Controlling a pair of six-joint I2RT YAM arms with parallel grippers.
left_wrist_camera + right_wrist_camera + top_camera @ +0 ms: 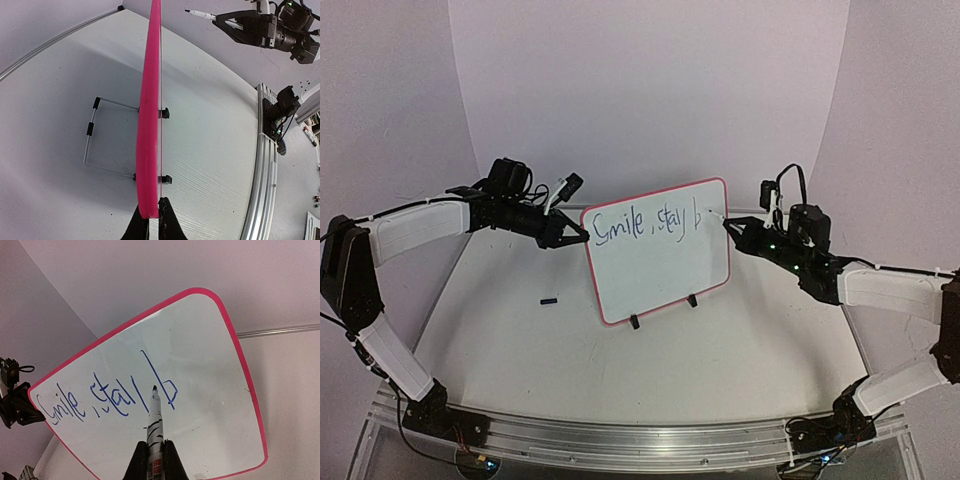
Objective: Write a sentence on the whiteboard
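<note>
The whiteboard [660, 270] with its red-pink frame stands upright on two black clip feet at the table's middle. Blue lettering [645, 224] on it reads "Smile, stay b"; it also shows in the right wrist view [120, 395]. My left gripper [578, 237] is shut on the board's left edge, seen edge-on in the left wrist view [149, 212]. My right gripper [732, 229] is shut on a white marker [154, 432]. The marker's tip sits just off the board beside the "b". The marker also shows in the left wrist view [202, 15].
A small black marker cap [550, 300] lies on the table left of the board. A wire stand [107, 137] props the board from behind. An aluminium rail [640, 440] runs along the near edge. Curved white walls close in the back.
</note>
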